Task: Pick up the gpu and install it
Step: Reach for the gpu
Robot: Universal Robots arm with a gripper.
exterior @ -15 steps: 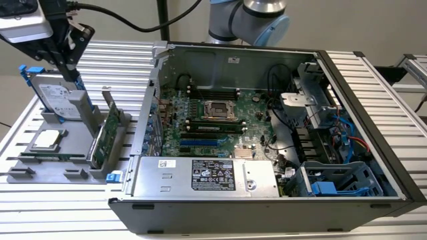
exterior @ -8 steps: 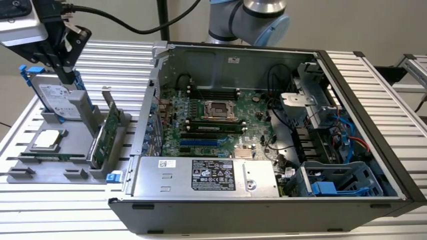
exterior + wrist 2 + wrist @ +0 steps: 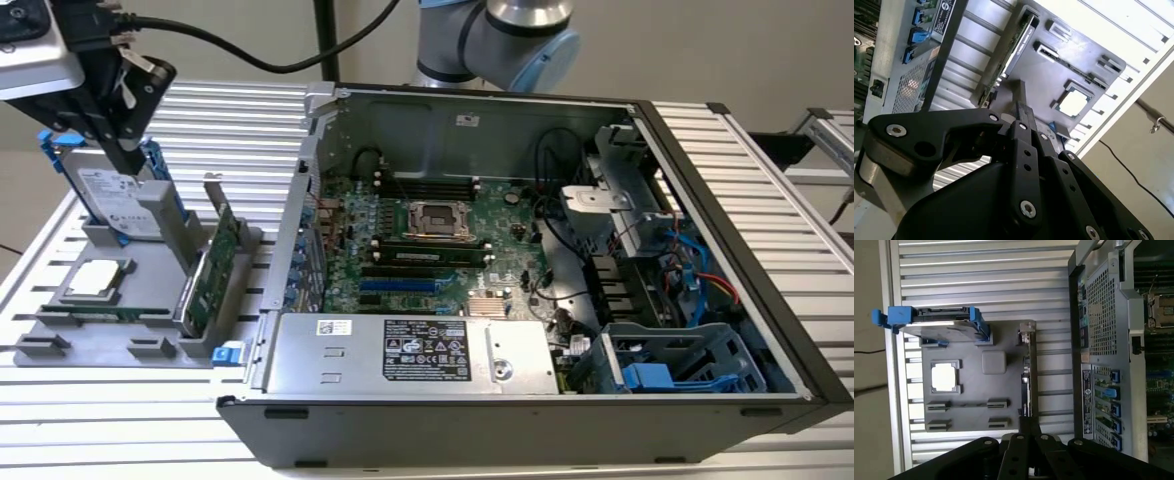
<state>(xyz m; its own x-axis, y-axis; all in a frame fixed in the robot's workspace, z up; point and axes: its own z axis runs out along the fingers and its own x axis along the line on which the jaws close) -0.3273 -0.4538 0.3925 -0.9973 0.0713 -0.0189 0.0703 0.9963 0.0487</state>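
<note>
Over on the exterior view's left, the claw [image 3: 131, 160] hangs above the far end of the gray holder [image 3: 150, 268], its fingers pressed together and pinching nothing. Just under it stands the hard drive [image 3: 110, 195] in its blue caddy, upright at the back of the holder. A square processor chip [image 3: 94, 280] lies flat in its pocket further forward, with a narrow memory stick [image 3: 100, 313] at the near edge.

Moving right, there's the gpu [image 3: 211, 265]. It's parked on edge in its slot along the holder's right side, green board showing and silver bracket up at the far end, with nothing touching it. In the first wrist view the claw [image 3: 1026, 424] sits roughly in line with the card's long edge [image 3: 1028, 375], though clearly above it.

So this looks like the approach, with the pick-up not yet made. Grabbing that card calls for spread fingers straddling its thin top edge, squared to the board.

Further right on the ribbed worktop [image 3: 120, 420], the open computer case [image 3: 747, 230] waits with its motherboard [image 3: 441, 240] exposed.
</note>
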